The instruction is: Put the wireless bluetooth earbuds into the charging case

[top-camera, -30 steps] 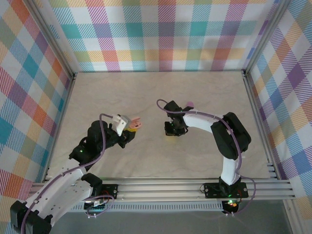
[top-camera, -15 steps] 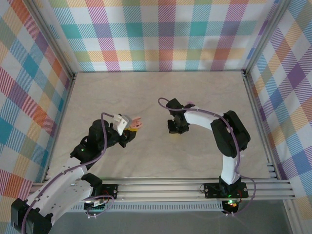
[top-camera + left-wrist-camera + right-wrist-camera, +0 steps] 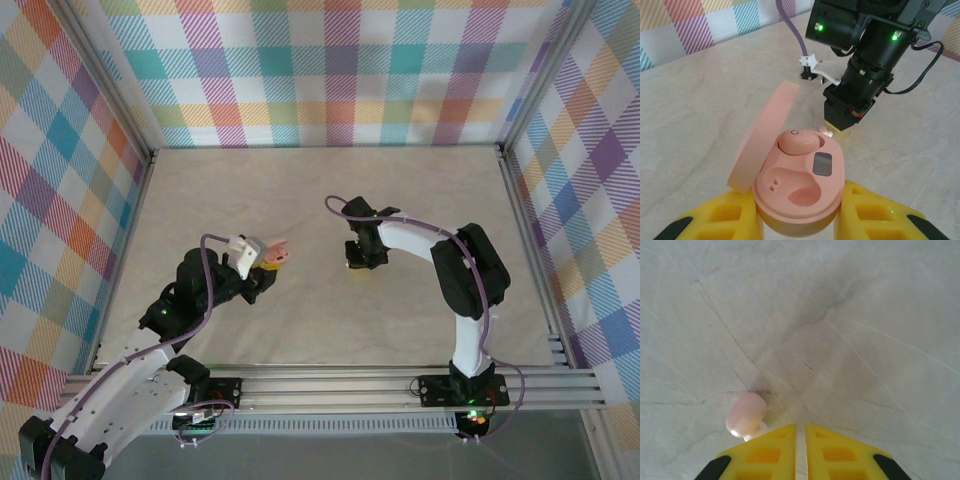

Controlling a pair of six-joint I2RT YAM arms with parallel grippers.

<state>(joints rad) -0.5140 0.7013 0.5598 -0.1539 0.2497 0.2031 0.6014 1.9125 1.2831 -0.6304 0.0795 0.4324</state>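
Over the last second the right gripper (image 3: 801,430) has slid a little toward the far side of the table, staying low. Its yellow jaws stand together with only a thin slit between them, and they hold nothing. The loose pink earbud (image 3: 746,414) lies on the marble-patterned table (image 3: 850,315) just beside one jaw, outside the slit. I judge that this closing did not catch it, so the jaws must part and centre on it again. The earbud is a small, smooth, rounded pebble, pale and glossy. Well apart, the left gripper (image 3: 800,212) stays clamped on the open salmon-pink charging case (image 3: 785,200). Its lid (image 3: 765,135) is tilted up, one seated earbud (image 3: 797,142) fills the far socket, and the near socket (image 3: 802,194) is empty.
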